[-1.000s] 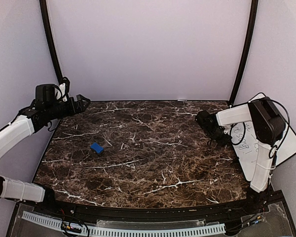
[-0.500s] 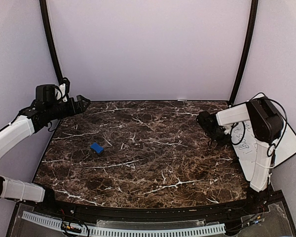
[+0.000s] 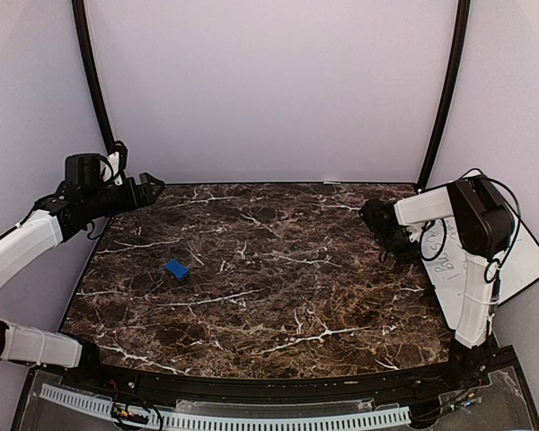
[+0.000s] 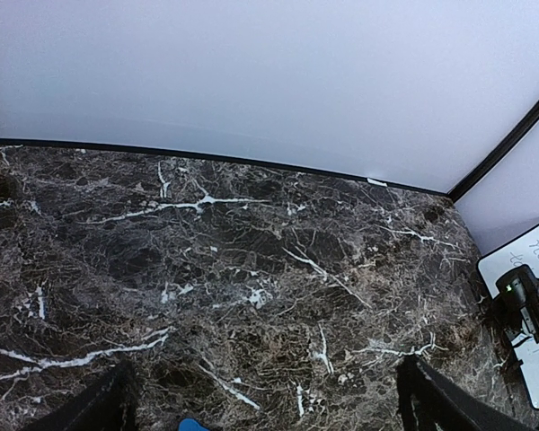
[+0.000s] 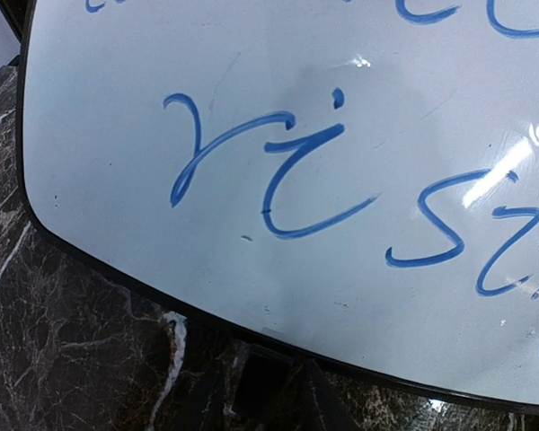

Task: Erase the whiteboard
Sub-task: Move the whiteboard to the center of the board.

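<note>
The whiteboard (image 3: 521,256) lies at the right edge of the table, with dark handwriting on it, partly hidden by my right arm. In the right wrist view the whiteboard (image 5: 296,180) fills the frame with blue writing. My right gripper (image 3: 397,251) sits at its left rim; in the wrist view the gripper (image 5: 265,377) has its fingers drawn together, the tips at the black edge. A blue eraser block (image 3: 175,268) lies on the table's left part. My left gripper (image 3: 148,187) hovers open and empty at the far left; the eraser (image 4: 190,424) shows just below it.
The dark marble table (image 3: 278,278) is boxed in by pale walls with black corner posts (image 3: 445,99). A cable (image 3: 512,224) loops over the right arm above the whiteboard. The whiteboard overhangs the table's right edge.
My right gripper and wrist have shifted slightly right, toward the whiteboard's rim. The left arm and the eraser have not moved.
</note>
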Action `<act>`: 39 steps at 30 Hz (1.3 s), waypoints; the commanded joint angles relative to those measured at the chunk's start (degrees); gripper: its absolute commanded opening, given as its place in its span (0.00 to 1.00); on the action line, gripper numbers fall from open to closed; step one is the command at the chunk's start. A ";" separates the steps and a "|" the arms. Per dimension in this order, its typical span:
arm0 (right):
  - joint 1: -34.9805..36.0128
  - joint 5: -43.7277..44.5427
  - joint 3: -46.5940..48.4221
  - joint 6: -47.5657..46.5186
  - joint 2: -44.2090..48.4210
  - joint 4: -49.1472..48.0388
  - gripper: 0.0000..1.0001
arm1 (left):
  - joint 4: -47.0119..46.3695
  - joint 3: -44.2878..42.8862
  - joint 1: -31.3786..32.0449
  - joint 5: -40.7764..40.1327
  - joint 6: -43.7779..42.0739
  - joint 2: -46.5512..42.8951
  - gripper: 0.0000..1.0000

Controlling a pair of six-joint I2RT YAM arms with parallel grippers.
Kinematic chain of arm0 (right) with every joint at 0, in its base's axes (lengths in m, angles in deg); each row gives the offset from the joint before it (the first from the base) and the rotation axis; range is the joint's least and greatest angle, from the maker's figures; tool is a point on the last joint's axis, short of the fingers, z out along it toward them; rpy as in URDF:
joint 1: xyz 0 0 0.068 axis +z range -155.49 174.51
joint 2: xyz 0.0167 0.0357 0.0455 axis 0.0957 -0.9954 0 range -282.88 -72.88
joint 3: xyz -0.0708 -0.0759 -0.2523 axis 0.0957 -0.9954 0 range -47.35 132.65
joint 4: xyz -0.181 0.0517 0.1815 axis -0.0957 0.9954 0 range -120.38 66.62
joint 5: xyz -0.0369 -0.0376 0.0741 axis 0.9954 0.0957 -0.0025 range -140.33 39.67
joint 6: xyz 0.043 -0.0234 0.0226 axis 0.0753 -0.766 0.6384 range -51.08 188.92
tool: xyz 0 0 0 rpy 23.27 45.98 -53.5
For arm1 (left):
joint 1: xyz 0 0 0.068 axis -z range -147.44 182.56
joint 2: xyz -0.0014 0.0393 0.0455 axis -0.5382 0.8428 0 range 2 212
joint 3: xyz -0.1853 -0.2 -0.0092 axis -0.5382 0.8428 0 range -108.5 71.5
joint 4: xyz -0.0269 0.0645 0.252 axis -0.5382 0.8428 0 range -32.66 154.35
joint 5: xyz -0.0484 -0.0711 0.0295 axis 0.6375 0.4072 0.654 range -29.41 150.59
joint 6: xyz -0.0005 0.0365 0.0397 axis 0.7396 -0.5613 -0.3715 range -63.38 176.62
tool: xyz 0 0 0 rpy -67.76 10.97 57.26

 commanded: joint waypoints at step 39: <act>15.59 -4.94 3.57 0.94 -1.58 2.06 0.00 | -1.40 0.67 0.28 0.29 -0.03 -1.10 0.99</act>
